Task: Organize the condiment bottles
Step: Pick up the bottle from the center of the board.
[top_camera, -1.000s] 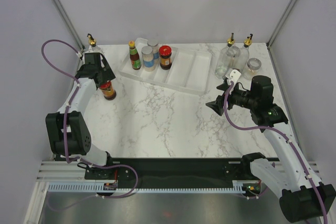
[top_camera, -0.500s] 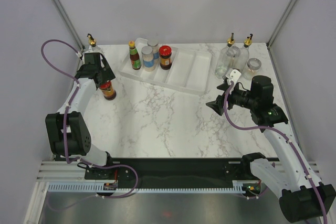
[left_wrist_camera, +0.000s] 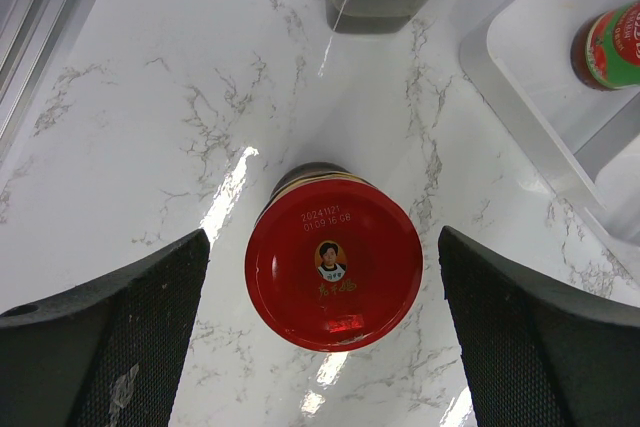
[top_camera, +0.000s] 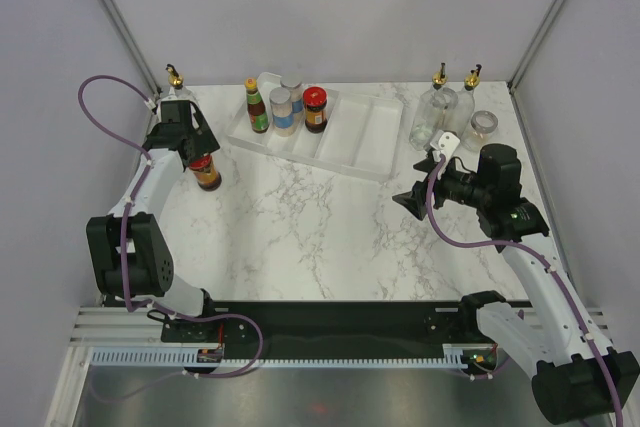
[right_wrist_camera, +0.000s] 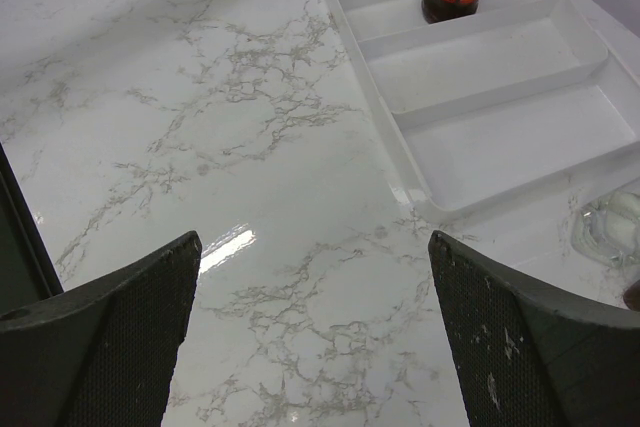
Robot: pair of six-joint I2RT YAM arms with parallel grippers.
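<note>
1. In the left wrist view, the left fingers (left_wrist_camera: 100, 337) are spread wide on either side of a red-lidded jar (left_wrist_camera: 333, 265). Marble shows between each finger and the lid, so nothing is gripped.
2. That jar stands upright on the surface (top_camera: 300, 227) at the left of the overhead frame (from the wrist we see little but its lid). It is apart from the white tray (top_camera: 372, 142), whose corner shows at the right edge of the wrist view.
3. The right fingers (right_wrist_camera: 540, 337) are just as wide open and hold nothing. They hang over bare marble at the right-centre of the overhead frame, pointing left.
4. At the tray's left end stand an orange-capped sauce bottle (top_camera: 258, 107), two silver-lidded spice jars (top_camera: 281, 110) and a second red-lidded jar (top_camera: 315, 109), all upright.
5. We find one gold-spouted cruet (top_camera: 176, 79) in the upper left, behind the left arm.
6. Two more cruets (top_camera: 438, 107) stand in the upper right, just beside the tray's right end. A small clear jar (top_camera: 483, 127) sits just to their right.
</note>
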